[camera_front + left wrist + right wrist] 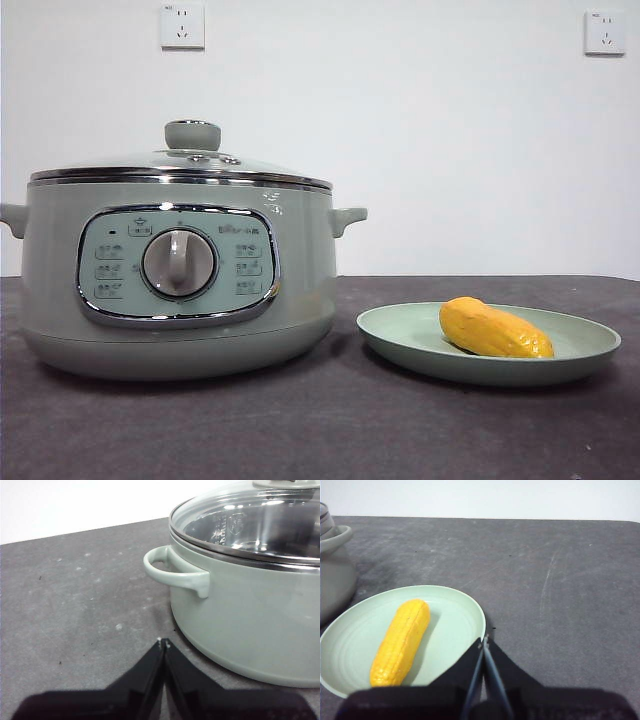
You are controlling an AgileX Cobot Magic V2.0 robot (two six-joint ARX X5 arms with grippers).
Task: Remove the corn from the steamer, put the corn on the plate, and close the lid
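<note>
The sage-green steamer (175,280) stands at the left of the table with the glass lid (185,165) seated on its rim. The yellow-orange corn (493,330) lies on the pale green plate (590,345) to the right of the steamer. In the left wrist view my left gripper (163,642) is shut and empty, low beside the steamer (250,615) near its side handle (175,572); the lid (250,525) is closed. In the right wrist view my right gripper (483,640) is shut and empty at the edge of the plate (455,615), beside the corn (402,640). Neither gripper shows in the front view.
The dark grey table (330,430) carries only the steamer and the plate. A white wall with two sockets (182,26) stands behind. The steamer's handle (335,532) shows beside the plate in the right wrist view.
</note>
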